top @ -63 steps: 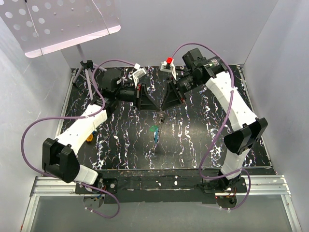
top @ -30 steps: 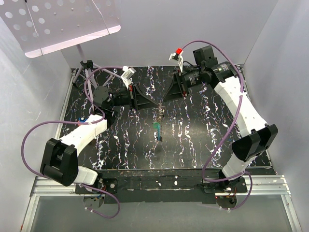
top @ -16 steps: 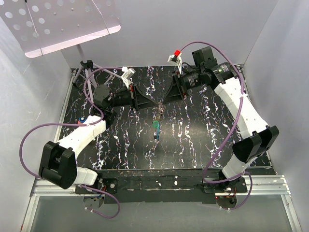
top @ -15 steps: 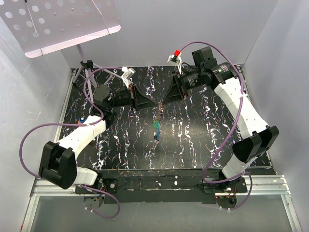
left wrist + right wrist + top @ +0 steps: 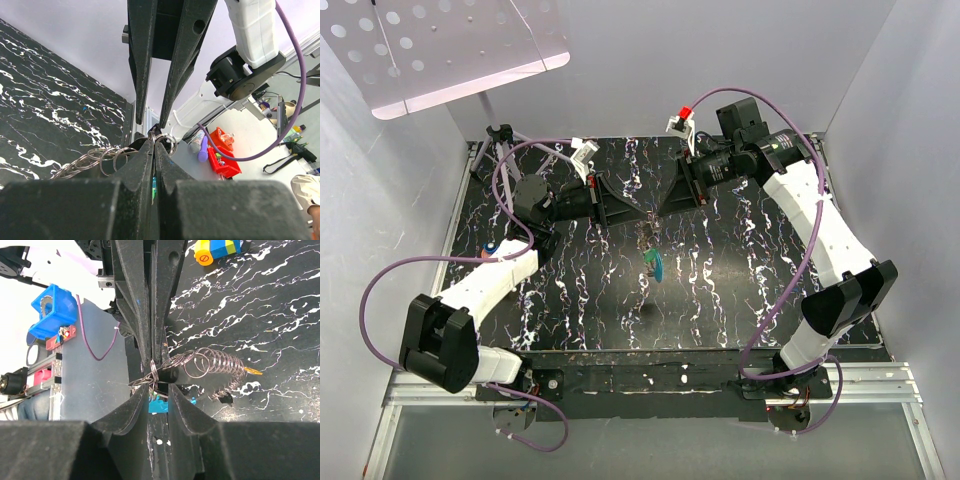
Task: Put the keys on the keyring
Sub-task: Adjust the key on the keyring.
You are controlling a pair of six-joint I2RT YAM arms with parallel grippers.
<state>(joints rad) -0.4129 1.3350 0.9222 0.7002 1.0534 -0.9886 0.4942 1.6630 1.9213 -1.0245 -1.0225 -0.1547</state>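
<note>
Above the table [image 5: 740,290], left gripper [image 5: 153,143] pinches the keyring [image 5: 170,145]; right gripper [image 5: 159,392] narrowly parted around it, keys [image 5: 654,264] dangling clear.

No legible text, number or brand in any view. White tag [image 5: 582,152], upper centre of top view: too small to read. Red disc [image 5: 204,259], top of right-wrist view: one bar, no letters.

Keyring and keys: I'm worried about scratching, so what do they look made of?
Keyring: bare metal wire, probably steel. It is thin and silvery-grey, and it glints.
Keys: the heads look like moulded plastic, an opaque teal-blue with little shine. The blades are too small to judge here.
</note>
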